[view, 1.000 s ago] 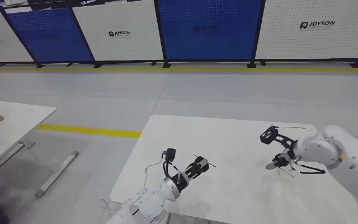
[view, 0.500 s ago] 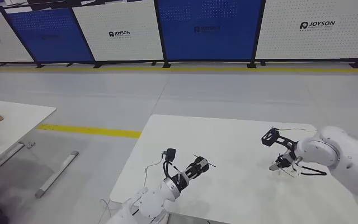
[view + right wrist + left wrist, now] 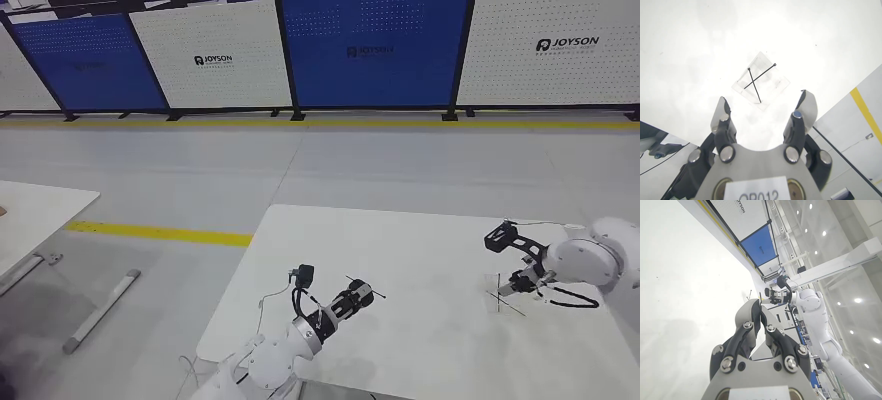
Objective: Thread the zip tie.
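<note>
My left gripper (image 3: 362, 293) (image 3: 760, 308) sits near the table's front left edge, shut on a thin black zip tie (image 3: 350, 280) (image 3: 759, 297) that sticks out past its fingertips. Two more black zip ties (image 3: 753, 81) (image 3: 503, 297) lie crossed in a small clear holder (image 3: 772, 79) on the right side of the table. My right gripper (image 3: 764, 98) (image 3: 514, 288) hovers just beside that holder, open, with nothing between its fingers. It also shows far off in the left wrist view as the right gripper (image 3: 766, 301).
The white table (image 3: 400, 250) is bare around the left arm. Its right edge runs close to the right arm, with grey floor and a yellow line (image 3: 863, 106) beyond. Blue and white panels (image 3: 370, 50) stand far behind.
My right gripper has drawn back to the right, away from the crossed zip ties, which now show uncovered. The left arm and its zip tie have not moved.
</note>
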You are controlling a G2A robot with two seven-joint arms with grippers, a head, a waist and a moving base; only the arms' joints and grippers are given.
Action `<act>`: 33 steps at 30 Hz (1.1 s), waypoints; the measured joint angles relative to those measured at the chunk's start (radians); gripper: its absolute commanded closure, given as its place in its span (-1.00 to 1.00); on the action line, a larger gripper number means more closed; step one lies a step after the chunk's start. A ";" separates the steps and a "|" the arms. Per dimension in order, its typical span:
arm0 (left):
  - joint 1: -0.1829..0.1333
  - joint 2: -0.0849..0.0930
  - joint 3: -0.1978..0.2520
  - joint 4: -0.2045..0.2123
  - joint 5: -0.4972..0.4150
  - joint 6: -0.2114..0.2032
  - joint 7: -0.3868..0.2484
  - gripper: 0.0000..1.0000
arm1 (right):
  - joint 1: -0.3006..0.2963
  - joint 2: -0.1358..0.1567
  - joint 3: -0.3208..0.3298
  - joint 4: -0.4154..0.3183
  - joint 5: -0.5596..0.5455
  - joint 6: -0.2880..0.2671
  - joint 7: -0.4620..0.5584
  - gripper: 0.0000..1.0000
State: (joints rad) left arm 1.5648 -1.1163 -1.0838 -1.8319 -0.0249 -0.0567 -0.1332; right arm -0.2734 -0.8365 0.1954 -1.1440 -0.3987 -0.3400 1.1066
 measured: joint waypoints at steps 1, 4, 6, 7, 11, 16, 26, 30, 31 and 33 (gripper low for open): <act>0.000 0.000 0.000 0.000 0.000 0.000 0.000 1.00 | 0.004 -0.009 -0.006 0.015 0.004 0.000 0.008 0.52; 0.000 0.000 0.000 0.000 0.000 0.000 0.000 1.00 | 0.013 -0.033 -0.023 0.044 0.011 0.000 0.034 0.58; 0.000 0.000 0.000 0.000 0.000 0.000 0.000 1.00 | 0.013 -0.048 -0.026 0.058 0.014 0.000 0.049 0.66; 0.000 0.000 0.000 0.000 0.000 0.000 0.000 1.00 | 0.012 -0.058 -0.026 0.068 0.013 0.000 0.057 0.68; 0.000 0.000 0.000 0.000 0.000 0.000 0.000 1.00 | 0.009 -0.088 -0.025 0.105 0.005 0.000 0.079 0.68; 0.000 0.000 0.000 0.000 0.000 0.000 0.000 1.00 | 0.006 -0.129 -0.025 0.158 0.007 0.000 0.118 0.68; 0.000 0.000 0.000 0.000 0.000 0.000 0.000 1.00 | 0.002 -0.184 -0.025 0.236 0.070 0.000 0.165 0.78; 0.000 0.000 0.000 0.000 0.000 0.000 0.000 1.00 | 0.008 -0.206 -0.025 0.292 0.136 0.000 0.186 0.72; 0.000 0.000 0.000 0.000 0.000 0.000 0.000 1.00 | 0.009 -0.211 -0.025 0.309 0.149 0.000 0.188 0.70; 0.000 0.000 0.000 0.000 0.000 0.000 0.000 1.00 | 0.012 -0.220 -0.025 0.336 0.160 0.000 0.188 0.68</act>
State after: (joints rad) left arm 1.5648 -1.1163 -1.0838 -1.8319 -0.0249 -0.0567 -0.1332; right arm -0.2619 -1.0562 0.1700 -0.8085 -0.2382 -0.3400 1.2945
